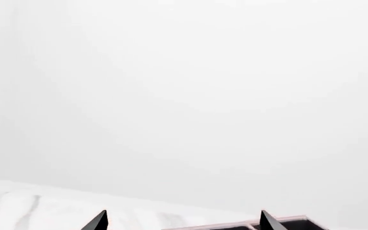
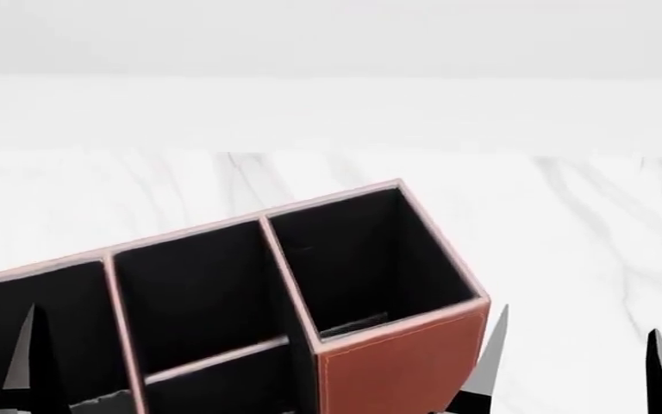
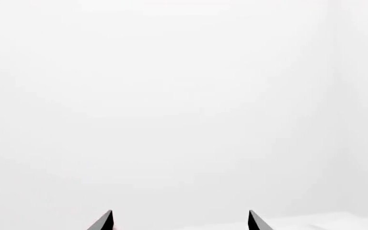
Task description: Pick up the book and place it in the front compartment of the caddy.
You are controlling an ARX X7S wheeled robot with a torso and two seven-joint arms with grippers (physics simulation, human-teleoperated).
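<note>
The reddish-brown caddy (image 2: 395, 366) with its pale rim and black lining fills the lower left of the head view, its tall end cell (image 2: 365, 259) toward the right. A low cross divider (image 2: 216, 360) splits the middle section, and the back compartment (image 2: 199, 293) is the deeper cell on the far side. The book is out of view. My left gripper (image 1: 182, 221) is open over the caddy's rim (image 1: 235, 224), and one of its fingertips (image 2: 21, 349) shows above the left cell. My right gripper (image 2: 572, 362) is open and empty, just right of the caddy's end wall.
The caddy stands on a white marble table (image 2: 584, 224) that extends behind it and to its right. A plain white wall (image 2: 331, 52) rises behind the table. Both wrist views show mostly that white background.
</note>
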